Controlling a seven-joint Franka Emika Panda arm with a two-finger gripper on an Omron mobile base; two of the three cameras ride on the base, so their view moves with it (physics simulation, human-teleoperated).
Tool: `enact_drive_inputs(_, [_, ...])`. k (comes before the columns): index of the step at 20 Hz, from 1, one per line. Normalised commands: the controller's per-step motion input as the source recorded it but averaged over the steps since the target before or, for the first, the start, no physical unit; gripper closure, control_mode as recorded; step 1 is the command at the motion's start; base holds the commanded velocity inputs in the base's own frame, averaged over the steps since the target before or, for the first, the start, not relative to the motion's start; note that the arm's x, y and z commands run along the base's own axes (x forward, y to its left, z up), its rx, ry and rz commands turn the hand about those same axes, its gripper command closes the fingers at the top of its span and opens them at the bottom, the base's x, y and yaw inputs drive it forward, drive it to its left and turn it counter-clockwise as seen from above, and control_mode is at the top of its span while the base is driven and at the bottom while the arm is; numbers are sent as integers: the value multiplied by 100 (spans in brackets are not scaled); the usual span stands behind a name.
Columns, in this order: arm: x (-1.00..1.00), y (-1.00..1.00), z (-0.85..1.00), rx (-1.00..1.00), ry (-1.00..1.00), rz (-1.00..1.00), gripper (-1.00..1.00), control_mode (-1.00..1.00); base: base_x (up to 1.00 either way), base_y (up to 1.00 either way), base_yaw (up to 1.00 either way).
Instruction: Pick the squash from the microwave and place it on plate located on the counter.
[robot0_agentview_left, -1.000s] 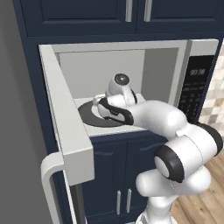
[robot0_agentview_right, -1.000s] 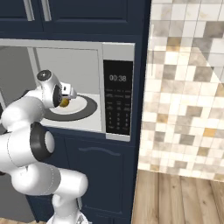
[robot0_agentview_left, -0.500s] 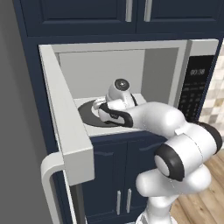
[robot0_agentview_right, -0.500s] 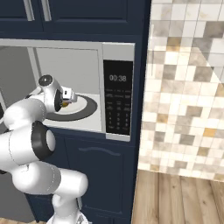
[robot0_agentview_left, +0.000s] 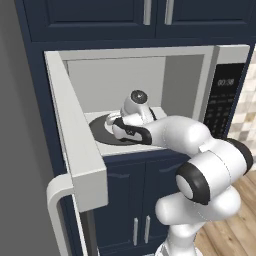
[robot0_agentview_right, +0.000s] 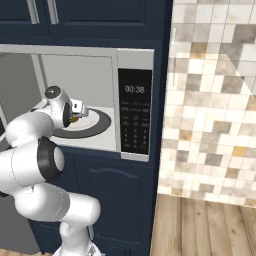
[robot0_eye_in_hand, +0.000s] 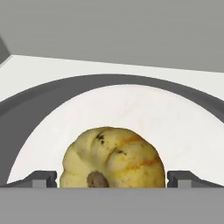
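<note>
"Jaws spread apart, one on either side of the squash (robot0_eye_in_hand: 111, 155), and what a line-up we have here!"

"Yes, look at the hand view: one dark fingertip (robot0_eye_in_hand: 46, 177) is just beside the left edge of the picture's yellow squash, the other just beside its right edge, with a thin strip of white between each tip and the skin."

"So no pinch on it! And what a handsome squash: ribbed, streaked with orange, dotted with dark specks, its brown stem (robot0_eye_in_hand: 97, 179) facing the camera, the lowest part hidden."

"It's inside the microwave (robot0_agentview_right: 134, 57), on the white inner plate (robot0_eye_in_hand: 131, 105), and around that runs the dark grey turntable (robot0_eye_in_hand: 26, 113)."

"Over to the right base view: a little patch of the squash peeks out right by the hand, and the display (robot0_agentview_right: 135, 89) reads 00:38!"

"And the left base view gives us the microwave door (robot0_agentview_left: 75, 130) standing wide open, curved handle (robot0_agentview_left: 56, 205) towards us, while the white arm (robot0_agentview_left: 180, 135) reaches in from the lower right."

"Navy cupboard doors (robot0_agentview_left: 120, 205) below, navy cupboards (robot0_agentview_left: 95, 15) above, and patterned wall tiles (robot0_agentview_right: 215, 100) off to the right of the keypad panel (robot0_agentview_right: 134, 120)!"
</note>
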Motion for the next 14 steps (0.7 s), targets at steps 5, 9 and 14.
enact_drive_inputs(5, [0, 0, 0, 0, 0, 0, 100, -100, 0, 0, 0])
enact_drive_inputs(9, [0, 0, 0, 0, 0, 0, 100, -100, 0, 0, 0])
enact_drive_inputs(14, [0, 0, 0, 0, 0, 0, 100, -100, 0, 0, 0])
